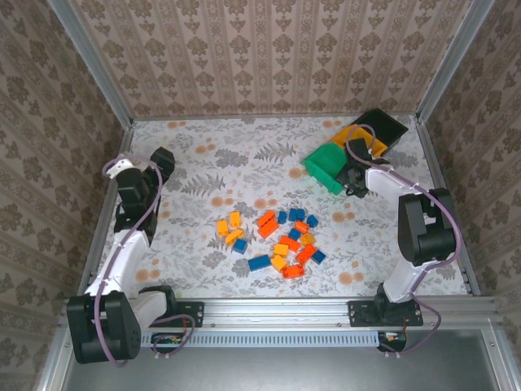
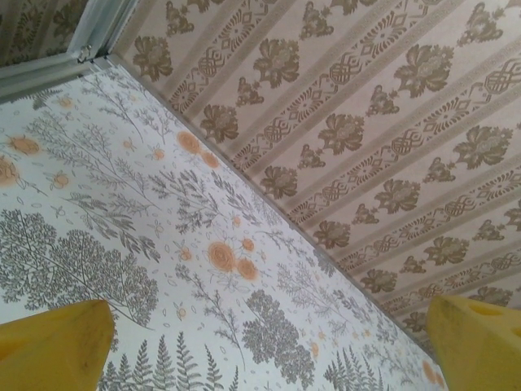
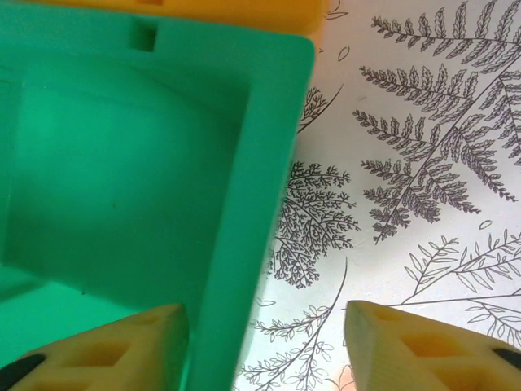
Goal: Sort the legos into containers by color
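Top external: floral table (image 1: 203,167), patterned walls (image 1: 269,57); left gripper (image 1: 163,159), right gripper (image 1: 352,175) agape, empty.

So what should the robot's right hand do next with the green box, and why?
Probably close on the wall of the green bin. The right hand is open, one finger on the bin's inner side and one outside, the wall between them. The bin sits away from the legos, so gripping it could bring it nearer.

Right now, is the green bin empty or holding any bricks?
Empty, as far as visible: the right wrist view shows the green bin with a bare inside.
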Robot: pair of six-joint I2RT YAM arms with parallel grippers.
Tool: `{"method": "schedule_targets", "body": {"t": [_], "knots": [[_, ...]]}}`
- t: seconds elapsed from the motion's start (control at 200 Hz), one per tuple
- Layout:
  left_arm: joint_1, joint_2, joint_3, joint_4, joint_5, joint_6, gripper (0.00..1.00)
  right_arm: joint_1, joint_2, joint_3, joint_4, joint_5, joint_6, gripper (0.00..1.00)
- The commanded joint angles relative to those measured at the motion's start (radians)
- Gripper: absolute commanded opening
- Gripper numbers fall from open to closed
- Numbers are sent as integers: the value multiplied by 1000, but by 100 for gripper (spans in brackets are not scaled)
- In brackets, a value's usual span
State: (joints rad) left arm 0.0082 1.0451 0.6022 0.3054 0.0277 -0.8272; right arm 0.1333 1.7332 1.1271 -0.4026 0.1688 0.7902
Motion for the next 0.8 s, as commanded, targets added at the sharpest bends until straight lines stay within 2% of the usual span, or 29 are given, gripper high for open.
{"method": "schedule_targets", "body": {"t": [0.0,0.215,0.565,0.795], "knots": [[-23,-12,31,-47,16,26,100,-9,20,43,-45,-30,-88,46],[-78,-9,59,-121,12,66,97,-9,43,97,-111,-72,-232,36],[-130,10,74,-182,38,83,96,-7,38,87,-128,-95,-332,22],[-151,22,92,-194,56,95,96,15,42,115,-169,-105,-438,18]]}}
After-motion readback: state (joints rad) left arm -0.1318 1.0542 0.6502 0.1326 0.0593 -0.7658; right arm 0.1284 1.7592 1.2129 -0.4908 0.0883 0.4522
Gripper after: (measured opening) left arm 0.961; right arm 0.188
